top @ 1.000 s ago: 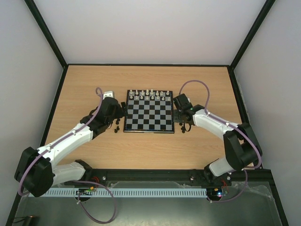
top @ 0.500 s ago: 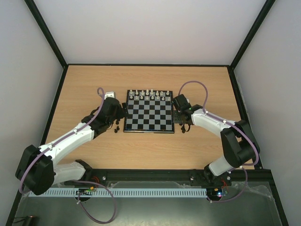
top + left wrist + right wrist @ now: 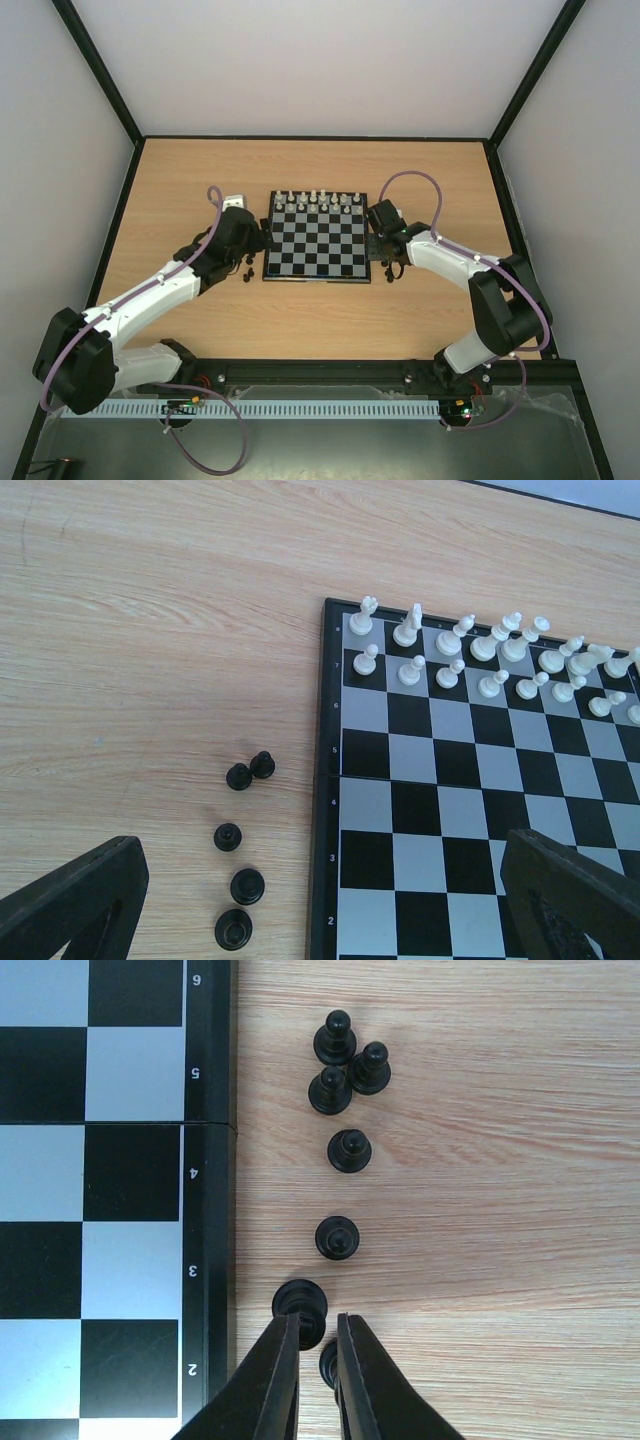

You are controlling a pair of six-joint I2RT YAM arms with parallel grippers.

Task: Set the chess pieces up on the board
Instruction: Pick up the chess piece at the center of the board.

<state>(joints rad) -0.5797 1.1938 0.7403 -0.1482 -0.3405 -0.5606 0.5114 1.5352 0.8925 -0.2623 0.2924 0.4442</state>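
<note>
Black chess pieces [image 3: 349, 1150] loose beside the board [image 3: 130, 1170]. Right gripper [image 3: 318, 1325] nearly closed round one, grip unclear; left gripper [image 3: 320, 875] spread wide. Next: clean lift.

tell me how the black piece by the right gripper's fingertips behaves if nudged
The black piece stands on a small round base, so a nudge from the right gripper would probably tip it. It looks tiny, likely light, so it may skid on the smooth table. Its glossy surface could slip when pinched.
</note>
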